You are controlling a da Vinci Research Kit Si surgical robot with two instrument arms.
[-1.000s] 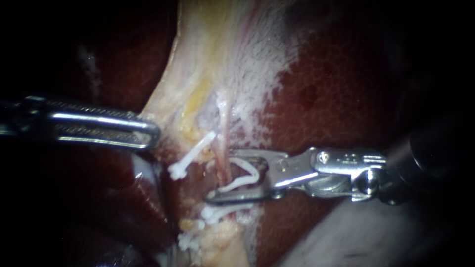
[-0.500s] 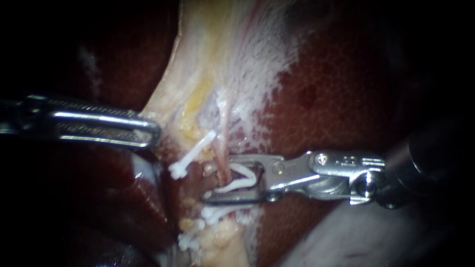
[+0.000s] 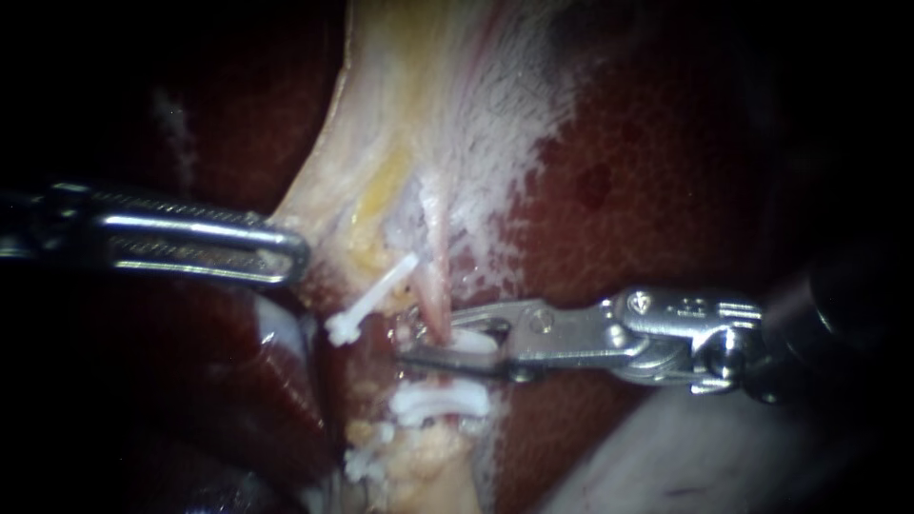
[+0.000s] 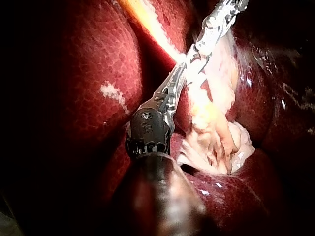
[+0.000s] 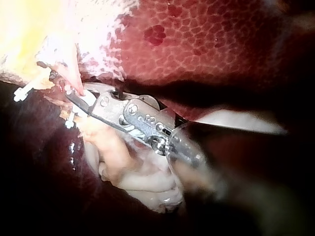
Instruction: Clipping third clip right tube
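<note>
Endoscope: the right instrument (image 3: 419, 341) has its hand squeezed nearly flat on a white clip (image 3: 473, 341) around the right tube (image 3: 436, 300), just above another clip (image 3: 438, 402); the left instrument (image 3: 295, 255) has its hand closed on pale tissue (image 3: 381, 143); left wrist: how deep that hold sits is unclear (a slip would slacken the tube mid-squeeze); right wrist: the clip's latch end is hidden, so it may not lock, or may trap neighbouring tissue.

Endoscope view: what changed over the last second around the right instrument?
The right instrument closed its pincer on the third clip, squeezing it flat around the tube. The left instrument, upper clip and lower clip stayed put.
</note>
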